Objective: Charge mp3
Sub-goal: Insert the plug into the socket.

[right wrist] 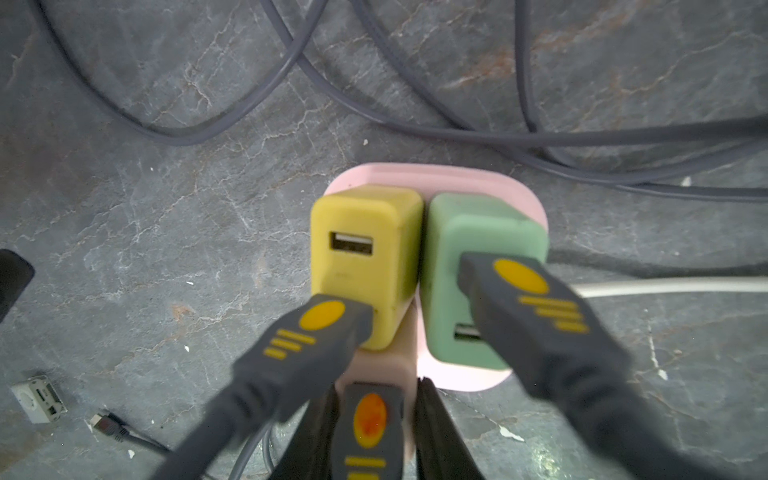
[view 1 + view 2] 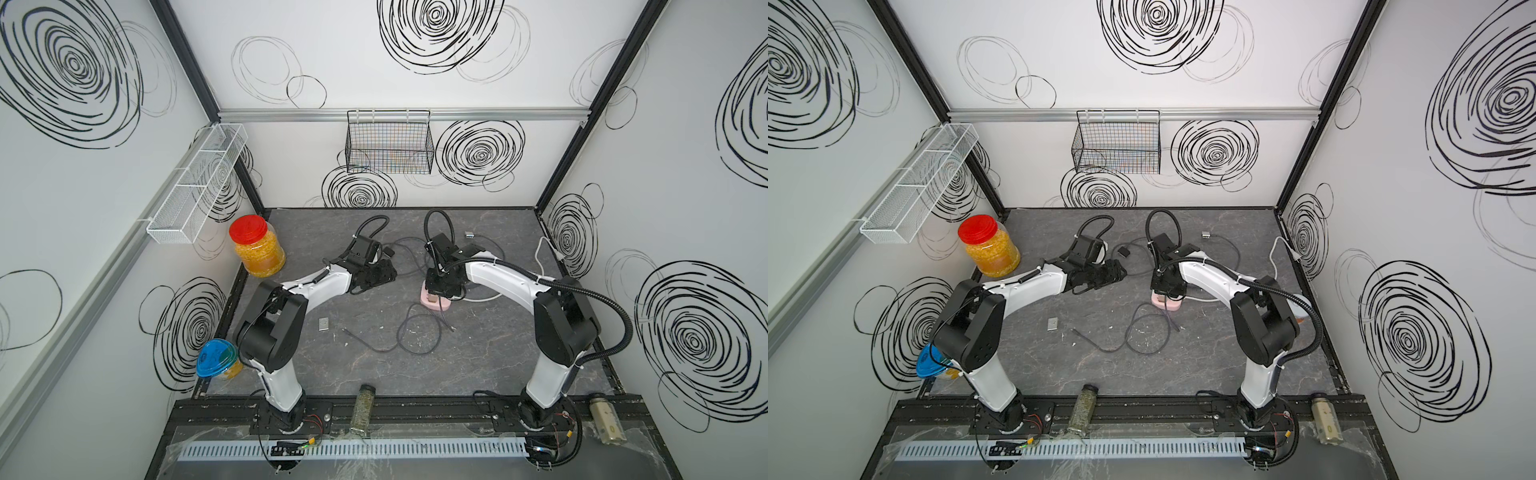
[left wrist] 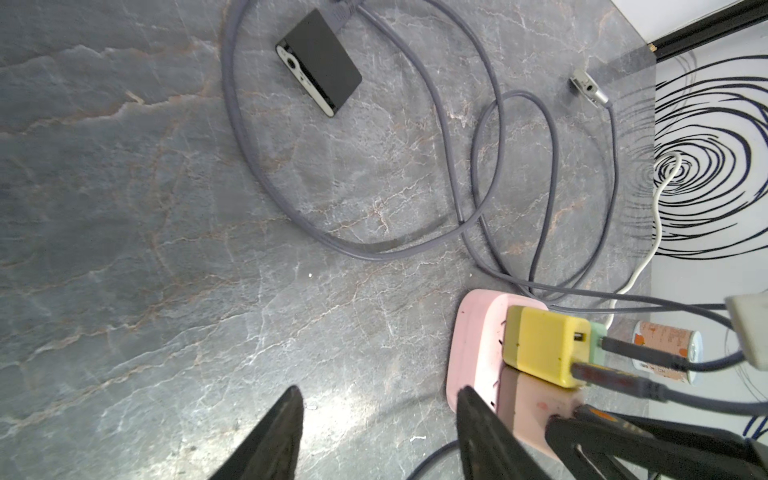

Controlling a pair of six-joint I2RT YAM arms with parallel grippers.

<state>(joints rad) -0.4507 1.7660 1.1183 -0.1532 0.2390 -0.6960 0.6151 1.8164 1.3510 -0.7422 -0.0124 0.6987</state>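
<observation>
Small flat silver-white mp3 player (image 2: 323, 323) lies on the table (image 2: 374, 365) near the left arm (image 2: 316, 286), a loose cable end (image 2: 345, 331) beside it; right tool (image 1: 376, 395) clamped on a grey plug (image 1: 368, 428) at the pink charger (image 1: 384, 361); left tool (image 3: 380, 392) apart.

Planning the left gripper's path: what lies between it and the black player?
In the left wrist view, a grey cable loop crosses the bare table between left gripper and black player.

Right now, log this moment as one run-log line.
left tool: open, empty | right tool: shut on USB plug | plug at pink charger on power strip | seated: cannot tell
</observation>
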